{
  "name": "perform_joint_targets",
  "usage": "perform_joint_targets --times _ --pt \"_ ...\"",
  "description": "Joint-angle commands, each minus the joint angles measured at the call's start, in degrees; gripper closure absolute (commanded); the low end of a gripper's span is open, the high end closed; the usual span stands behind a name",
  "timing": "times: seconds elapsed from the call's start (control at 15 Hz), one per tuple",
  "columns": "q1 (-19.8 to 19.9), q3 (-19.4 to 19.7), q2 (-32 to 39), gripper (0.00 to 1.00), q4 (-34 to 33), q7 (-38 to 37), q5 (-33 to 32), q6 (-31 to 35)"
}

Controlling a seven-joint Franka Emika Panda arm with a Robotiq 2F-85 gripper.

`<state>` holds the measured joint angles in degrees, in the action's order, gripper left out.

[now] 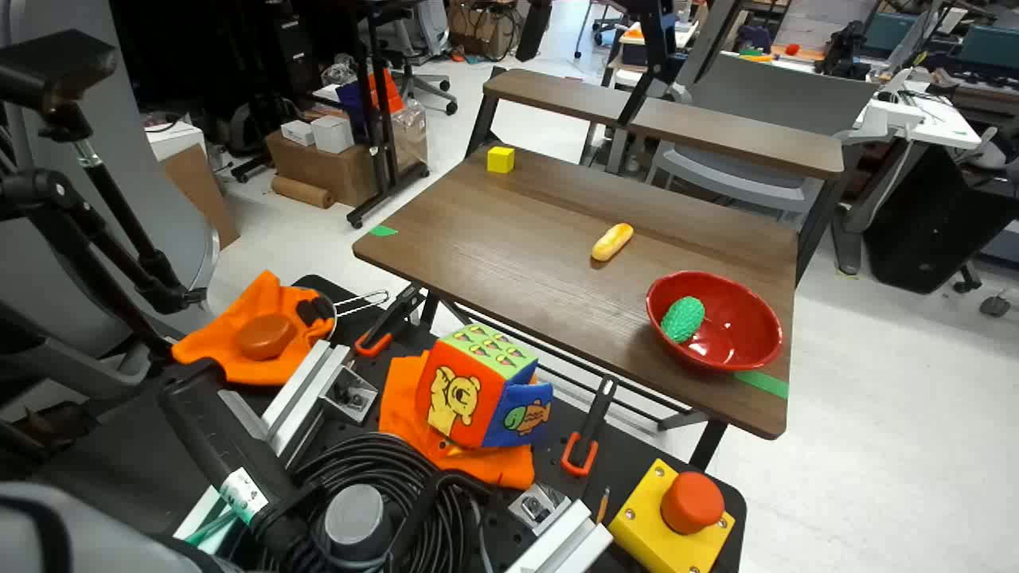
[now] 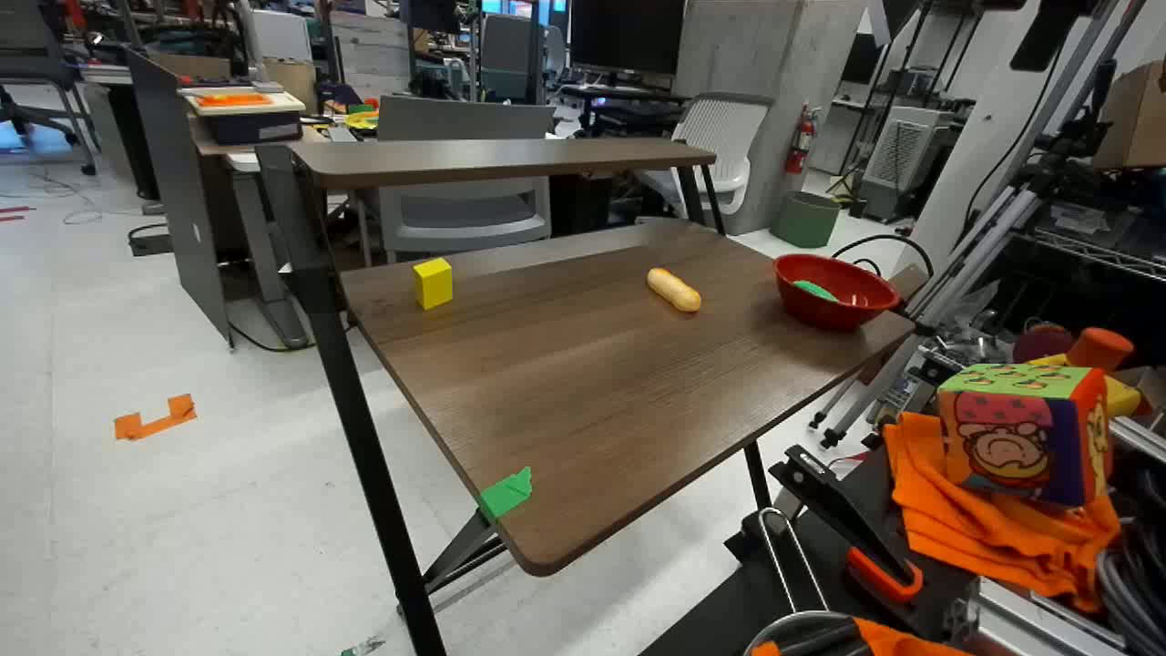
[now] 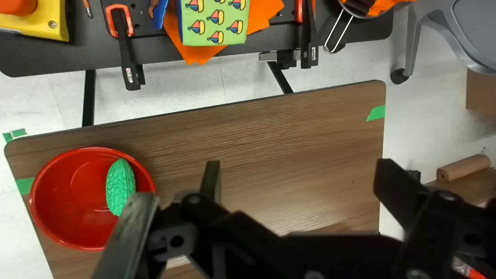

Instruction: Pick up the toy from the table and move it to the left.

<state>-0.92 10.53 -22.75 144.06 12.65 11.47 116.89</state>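
The task does not name which toy. A yellow bread-shaped toy [image 1: 612,243] lies mid-table, also in an exterior view [image 2: 674,290]. A yellow block [image 1: 500,160] stands near a far corner, also in an exterior view [image 2: 434,283]. A green bumpy toy [image 3: 120,186] lies in the red bowl [image 3: 66,201]; both exterior views show it. In the wrist view my gripper [image 3: 298,174] is open and empty, above the brown table [image 3: 271,131]. Its body hides part of the table; bread and block do not show there. Dark fingers hang at the top of both exterior views.
A raised shelf [image 1: 732,131] runs along the table's far side. A black bench stands beside the table, with a soft picture cube [image 1: 478,390] on orange cloth, clamps [image 1: 585,430], coiled cables and a red stop button [image 1: 692,502]. A grey chair [image 2: 465,214] stands behind the shelf.
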Motion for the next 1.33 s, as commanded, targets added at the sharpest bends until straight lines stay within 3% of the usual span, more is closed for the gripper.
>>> perform_joint_targets --times 0.0,0.6,0.93,1.27 --pt "1.1 -1.1 0.1 0.00 -0.2 0.4 0.4 -0.2" --pt "1.1 -1.1 0.1 0.00 -0.2 0.4 0.4 -0.2" --pt "0.0 -3.1 7.6 0.00 -5.7 -4.0 2.6 2.1" --pt "0.0 -6.8 20.7 0.00 -15.1 -10.1 3.2 10.2"
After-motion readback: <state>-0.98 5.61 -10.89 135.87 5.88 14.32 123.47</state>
